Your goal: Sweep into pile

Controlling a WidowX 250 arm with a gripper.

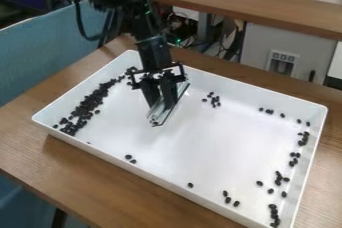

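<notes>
The gripper pinches a shiny slotted metal bar that slants up to the right, with the big bunch of black beans off to its left and loose beans to its right, inside the white tray.

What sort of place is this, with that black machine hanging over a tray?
Probably a robotics lab or workshop: a robot arm hangs over a white tray of dark pieces, and cables tangle behind the table.
</notes>
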